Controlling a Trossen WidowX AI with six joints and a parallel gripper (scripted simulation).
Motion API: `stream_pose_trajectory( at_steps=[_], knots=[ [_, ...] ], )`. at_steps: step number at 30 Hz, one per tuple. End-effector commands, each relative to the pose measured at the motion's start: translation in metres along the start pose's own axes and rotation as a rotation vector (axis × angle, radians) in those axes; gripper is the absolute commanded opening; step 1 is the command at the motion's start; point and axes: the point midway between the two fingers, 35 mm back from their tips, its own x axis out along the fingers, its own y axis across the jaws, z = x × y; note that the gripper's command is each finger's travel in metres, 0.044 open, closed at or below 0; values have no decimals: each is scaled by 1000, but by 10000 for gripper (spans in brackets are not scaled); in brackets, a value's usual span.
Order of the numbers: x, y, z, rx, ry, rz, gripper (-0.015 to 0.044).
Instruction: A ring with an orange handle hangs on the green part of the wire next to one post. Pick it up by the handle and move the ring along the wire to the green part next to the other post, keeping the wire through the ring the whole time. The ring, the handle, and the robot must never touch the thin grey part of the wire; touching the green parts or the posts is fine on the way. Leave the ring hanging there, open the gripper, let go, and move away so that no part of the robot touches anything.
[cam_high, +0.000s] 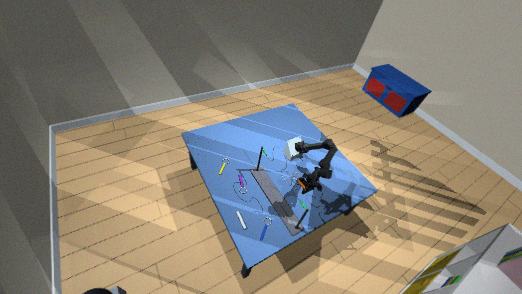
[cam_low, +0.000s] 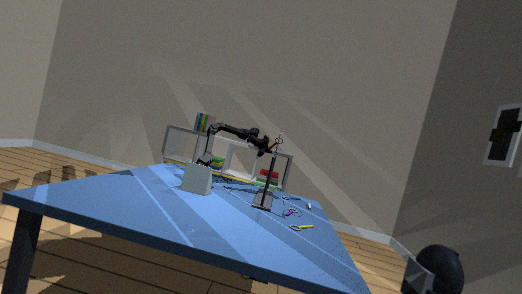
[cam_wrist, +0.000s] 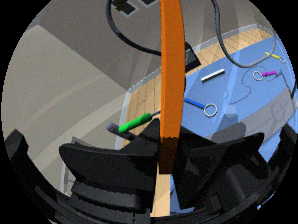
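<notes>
My gripper (cam_high: 304, 187) (cam_low: 268, 149) (cam_wrist: 160, 121) is shut on the orange handle (cam_high: 301, 183) (cam_low: 273, 145) (cam_wrist: 172, 75), which stands up between the fingers in the wrist view. The ring (cam_low: 279, 141) is at the handle's far end, beside the thin wire; whether the wire passes through it is too small to tell. The ring is out of sight in the wrist view. One green part (cam_high: 303, 205) (cam_wrist: 135, 123) is by the near-side post (cam_high: 302, 219). The other green part (cam_high: 264, 152) is by the far post (cam_high: 259, 159). The gripper is between the posts, nearer the near-side one.
A grey base strip (cam_high: 265, 186) joins the posts. Yellow (cam_high: 222, 167), magenta (cam_high: 241, 180) and blue (cam_high: 264, 231) handled rings and a white bar (cam_high: 241, 220) lie on the blue table (cam_high: 225, 135). A pale block (cam_high: 291, 149) (cam_low: 197, 179) stands near the arm. Curved grey wire (cam_wrist: 120, 37) passes close to the handle.
</notes>
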Motion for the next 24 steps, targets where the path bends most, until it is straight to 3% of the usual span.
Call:
stream_pose_trajectory(
  at_steps=[1,24],
  knots=[
    [0,5,0,74,1,38,-150],
    [-6,43,12,551,-18,307,-150]
  ],
)
